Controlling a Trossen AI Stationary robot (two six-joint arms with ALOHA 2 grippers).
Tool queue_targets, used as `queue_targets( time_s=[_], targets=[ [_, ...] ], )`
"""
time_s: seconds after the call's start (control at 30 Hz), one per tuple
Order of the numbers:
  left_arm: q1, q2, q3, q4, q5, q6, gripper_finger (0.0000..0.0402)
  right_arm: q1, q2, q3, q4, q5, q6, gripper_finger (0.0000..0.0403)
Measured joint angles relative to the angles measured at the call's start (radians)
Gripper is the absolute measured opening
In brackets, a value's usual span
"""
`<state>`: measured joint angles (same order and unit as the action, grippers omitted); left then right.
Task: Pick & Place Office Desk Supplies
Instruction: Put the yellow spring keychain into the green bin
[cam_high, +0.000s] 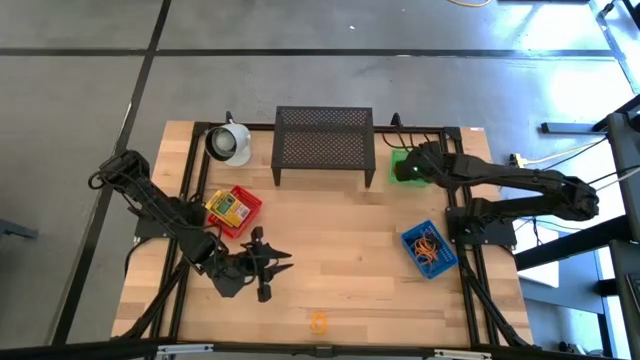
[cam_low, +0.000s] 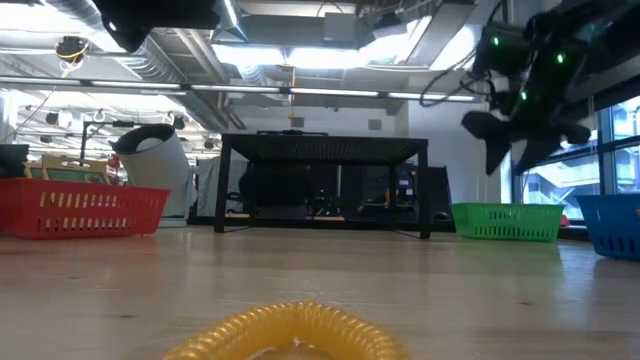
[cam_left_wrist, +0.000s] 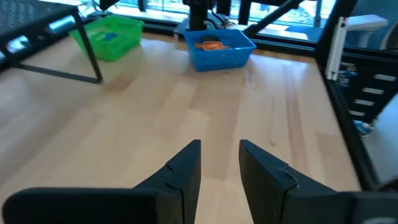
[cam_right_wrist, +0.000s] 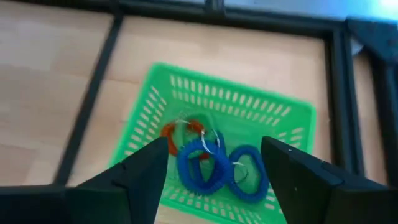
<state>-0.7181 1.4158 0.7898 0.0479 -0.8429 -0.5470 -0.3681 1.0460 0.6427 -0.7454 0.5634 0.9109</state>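
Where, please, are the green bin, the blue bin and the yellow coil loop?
green bin (cam_right_wrist: 186, 93): right wrist view, far slatted wall.
blue bin (cam_left_wrist: 219, 57): left wrist view, front wall.
yellow coil loop (cam_low: 300, 325): low view, top of arc.

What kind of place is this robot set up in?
Probably an industrial lab or workshop: the wooden table stands on a bare concrete floor, and exposed ceiling ducts with strip lighting run over cluttered benches behind it.

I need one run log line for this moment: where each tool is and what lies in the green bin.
right tool: open, over green bin | bin: blue loops | left tool: apart, empty
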Motion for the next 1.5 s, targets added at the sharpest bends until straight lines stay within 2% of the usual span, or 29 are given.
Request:
queue_targets(
  time_s=[0.2,0.43,0.63,0.8,0.87,1.03,1.1,1.17,1.27,1.4,1.5],
  targets=[
    [0.0,0.0,0.0,0.0,-0.049,0.012,0.0102,0.07,0.0,0.179,-0.117,0.014,-0.033,0.0241],
    [0.0,0.0,0.0,0.004,-0.051,-0.052,0.0102,0.263,-0.001,0.344,-0.179,0.026,-0.045,0.0202],
    [0.026,0.0,0.0,0.071,-0.067,-0.046,0.0102,0.483,-0.001,0.372,-0.173,0.044,0.069,0.0174],
    [0.101,0.0,0.0,0.141,-0.052,-0.048,0.0102,0.677,-0.001,0.372,-0.17,0.12,0.206,0.0157],
    [0.139,0.0,0.0,0.175,0.006,-0.067,0.0102,0.752,-0.001,0.372,-0.159,0.153,0.252,0.0153],
    [0.226,0.077,0.002,0.366,0.251,-0.024,0.0102,0.898,0.031,0.373,-0.087,0.22,0.286,0.0145],
    [0.242,0.136,0.039,0.429,0.329,0.013,0.0102,0.938,0.058,0.373,-0.05,0.234,0.286,0.0143],
    [0.25,0.202,0.105,0.415,0.4,0.027,0.0103,0.973,0.092,0.373,-0.033,0.232,0.287,0.0141],
    [0.254,0.296,0.221,0.306,0.516,0.035,0.0111,1.018,0.141,0.373,-0.021,0.23,0.318,0.0139],
    [0.246,0.4,0.383,0.04,0.656,0.069,0.0129,1.051,0.197,0.373,-0.024,0.175,0.355,0.0139],
    [0.235,0.454,0.473,-0.14,0.706,0.126,0.014,1.066,0.231,0.373,-0.025,0.13,0.381,0.0139]
  ],
)
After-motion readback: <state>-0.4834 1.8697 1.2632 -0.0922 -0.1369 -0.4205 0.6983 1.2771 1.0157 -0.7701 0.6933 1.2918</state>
